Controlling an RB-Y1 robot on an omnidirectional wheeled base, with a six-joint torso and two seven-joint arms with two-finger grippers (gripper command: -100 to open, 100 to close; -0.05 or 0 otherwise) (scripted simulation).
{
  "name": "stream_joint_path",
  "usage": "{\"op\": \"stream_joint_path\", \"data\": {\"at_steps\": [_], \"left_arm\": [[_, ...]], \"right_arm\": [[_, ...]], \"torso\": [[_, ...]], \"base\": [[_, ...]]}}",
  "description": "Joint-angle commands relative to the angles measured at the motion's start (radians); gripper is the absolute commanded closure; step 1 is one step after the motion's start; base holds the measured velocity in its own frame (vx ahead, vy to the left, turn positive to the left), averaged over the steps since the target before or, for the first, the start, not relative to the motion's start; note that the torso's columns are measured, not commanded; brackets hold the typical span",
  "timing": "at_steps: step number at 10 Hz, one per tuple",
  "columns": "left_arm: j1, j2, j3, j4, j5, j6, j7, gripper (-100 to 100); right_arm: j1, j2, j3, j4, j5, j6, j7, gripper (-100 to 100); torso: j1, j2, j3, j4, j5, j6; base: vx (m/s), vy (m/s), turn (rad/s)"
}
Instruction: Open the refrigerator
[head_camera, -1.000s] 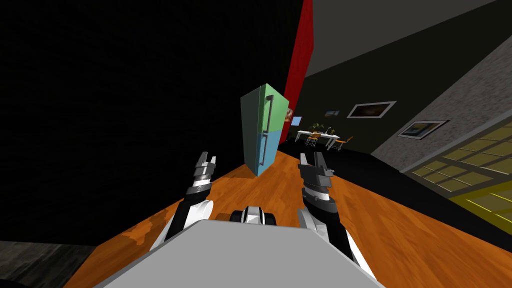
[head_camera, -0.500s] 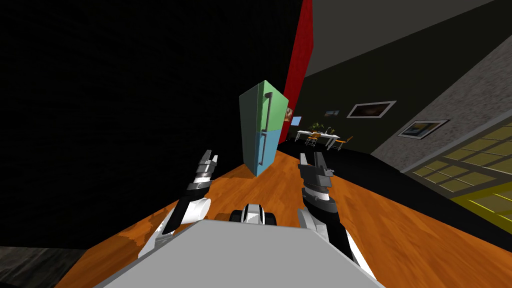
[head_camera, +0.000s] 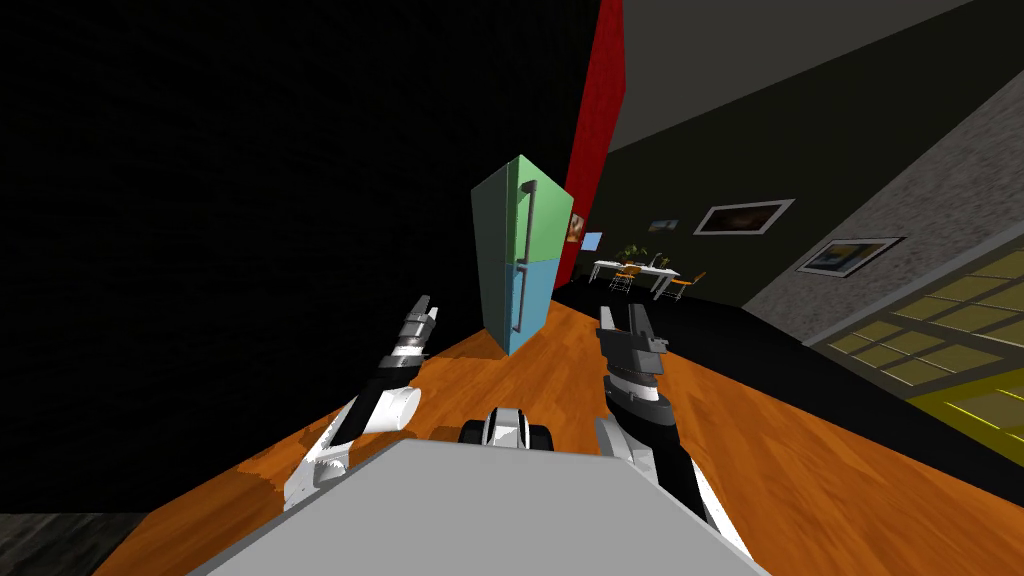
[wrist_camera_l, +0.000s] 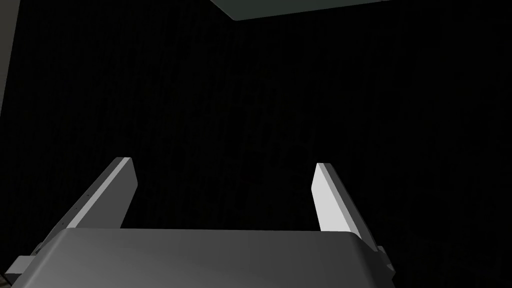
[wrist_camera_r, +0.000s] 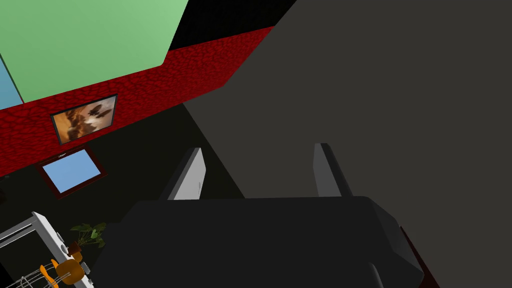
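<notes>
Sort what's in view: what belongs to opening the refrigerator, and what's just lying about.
For the job: tall refrigerator with green upper and blue lower door; its dark grey vertical bar handles; open left gripper; open right gripper.
Just about: white table with orange chairs; framed pictures; red wall.

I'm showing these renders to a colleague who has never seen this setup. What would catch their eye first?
First the refrigerator, green upper door over blue lower, both shut, standing on the orange wooden floor ahead, against a black area. Behind it a bright red wall rises. Nearer, the left gripper and right gripper are held up, both open, well short of it.
</notes>
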Motion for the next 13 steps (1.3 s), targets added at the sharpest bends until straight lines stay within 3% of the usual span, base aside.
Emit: {"op": "stream_joint_path", "data": {"at_steps": [1,13], "left_arm": [[-0.046,0.013,0.018,0.004,0.001,0.071,-0.029,-100],[-0.227,0.012,0.087,0.013,0.002,0.358,-0.156,-100]], "right_arm": [[0.0,0.0,0.0,0.0,0.0,0.0,0.0,0],[0.0,0.0,0.0,0.0,0.0,0.0,0.0,0]], "torso": [[0.0,0.001,0.001,0.0,0.0,0.0],[-0.002,0.0,0.0,0.0,-0.001,0.0]], "base": [[0.062,-0.079,-0.007],[0.061,-0.098,-0.003]]}}
